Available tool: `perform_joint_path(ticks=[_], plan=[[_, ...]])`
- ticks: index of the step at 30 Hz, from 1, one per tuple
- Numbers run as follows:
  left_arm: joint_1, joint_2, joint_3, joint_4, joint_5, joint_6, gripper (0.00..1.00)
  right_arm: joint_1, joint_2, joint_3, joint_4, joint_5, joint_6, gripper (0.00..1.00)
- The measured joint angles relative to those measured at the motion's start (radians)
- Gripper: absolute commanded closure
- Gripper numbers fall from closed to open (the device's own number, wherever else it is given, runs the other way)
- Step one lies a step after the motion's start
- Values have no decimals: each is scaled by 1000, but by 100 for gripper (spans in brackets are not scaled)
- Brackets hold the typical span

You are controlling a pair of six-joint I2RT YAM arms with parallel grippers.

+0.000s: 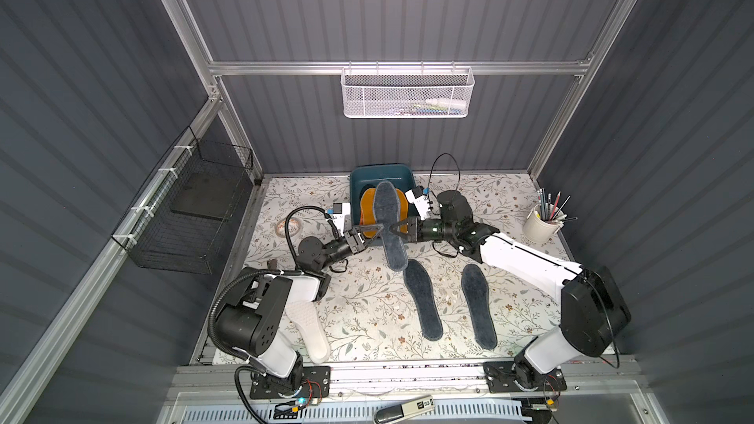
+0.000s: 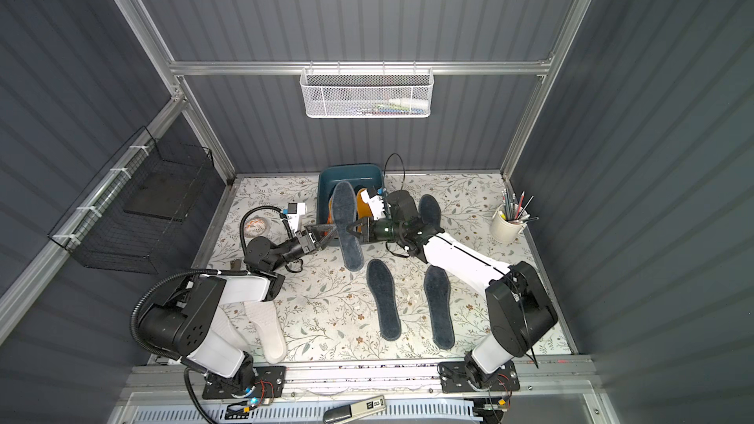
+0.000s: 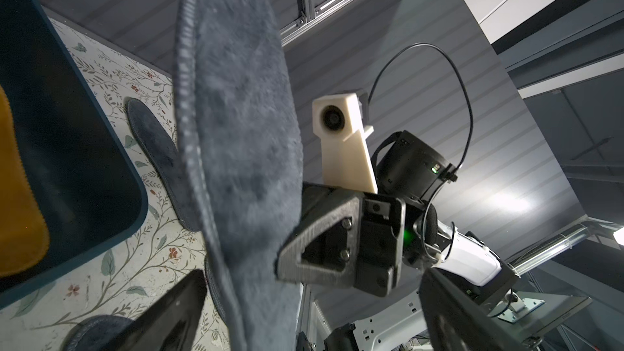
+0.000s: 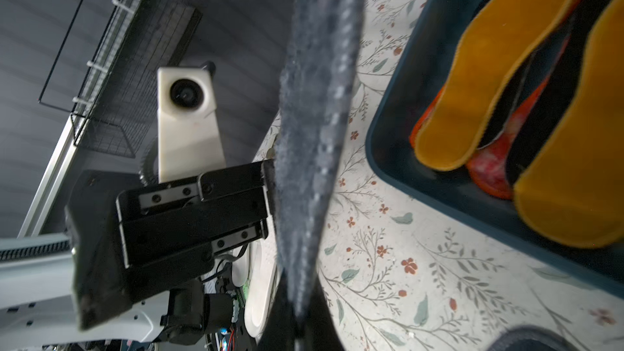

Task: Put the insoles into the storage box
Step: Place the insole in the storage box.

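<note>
A fuzzy grey-blue insole (image 1: pixel 387 205) hangs lengthwise in the air, its front end over the dark teal storage box (image 1: pixel 381 171). My right gripper (image 1: pixel 391 229) is shut on its edge; the right wrist view shows the pinch (image 4: pixel 297 319). My left gripper (image 1: pixel 378 235) faces it from the other side with jaws wide open (image 3: pixel 310 298), the insole (image 3: pixel 236 130) between the fingers and close to one of them. Orange-yellow insoles (image 4: pixel 499 62) and a red mottled one (image 4: pixel 489 170) lie in the box. Two grey insoles (image 1: pixel 423 299) (image 1: pixel 478 305) and white ones (image 1: pixel 310 328) lie on the table.
A cup of pencils (image 1: pixel 542 222) stands at the right edge and a tape roll (image 1: pixel 287 227) lies left of the box. Another dark insole (image 2: pixel 429 210) lies behind the right arm. A black wire basket (image 1: pixel 191 205) and a white mesh basket (image 1: pixel 406 93) hang on the walls.
</note>
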Motion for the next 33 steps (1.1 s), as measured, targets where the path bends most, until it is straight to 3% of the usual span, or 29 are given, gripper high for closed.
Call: perform_joint_path(ticks=[4, 8, 15, 19, 25, 33], plan=[[3, -103, 0, -169, -38, 82, 0, -38, 68, 101, -75, 36, -7, 100], [3, -293, 2, -469, -120, 234, 0, -55, 148, 195, -131, 63, -20, 100], [3, -633, 68, -1125, -459, 522, 0, -55, 318, 402, -186, 82, -38, 100], [5, -745, 73, -1355, -579, 597, 0, -55, 400, 503, -221, 96, -41, 100], [5, -810, 73, -1558, -649, 631, 0, -55, 511, 650, -259, 112, -43, 100], [5, -856, 73, -1648, -693, 639, 0, -55, 612, 772, -299, 130, -45, 100]])
